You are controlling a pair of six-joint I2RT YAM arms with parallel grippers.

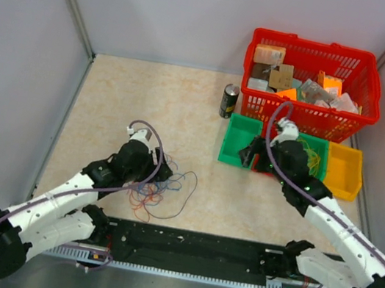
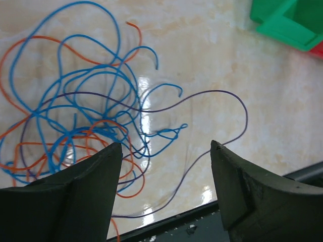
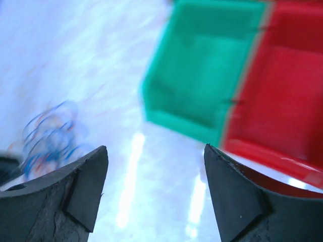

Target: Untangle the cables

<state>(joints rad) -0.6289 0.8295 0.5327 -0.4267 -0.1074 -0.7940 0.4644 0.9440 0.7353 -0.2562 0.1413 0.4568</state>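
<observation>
**Overhead view.** The cables (image 1: 166, 190), a loose tangle of thin blue, orange and purple wires, lie on the table (image 1: 134, 96) close to its near edge, left of the middle. The left fingers (image 1: 162, 173) hang over the far left part of the tangle. Whether they touch it cannot be told from here. The right fingers (image 1: 252, 154) sit over a row of bins towards the table's right edge, well apart from the tangle.

**Left wrist view.** The left fingers (image 2: 86, 191) are spread apart and grasp nothing. Most of the cables (image 2: 86, 116) lie beyond and beside the left-hand finger. A single purple strand curves across the gap between the two.

**Right wrist view (motion-blurred).** The right fingers (image 3: 75, 186) are likewise released, with only bare table between them. A green bin (image 3: 202, 85) and a red bin (image 3: 282, 96) lie ahead. The cables (image 3: 48, 138) show as a blue smear just beyond the left-hand finger.

**Surface and room.** The table is beige, marbled and glossy. In its far right corner stands a red basket (image 1: 311, 83) filled with boxes and packets, with a dark can (image 1: 228, 100) upright just left of it. In front of the basket is the row of bins, with a second green bin (image 1: 318, 148) holding thin yellowish strands and a yellow bin (image 1: 343, 170) at the right end. Pale grey wall panels (image 1: 23, 47) enclose the table on three sides.
</observation>
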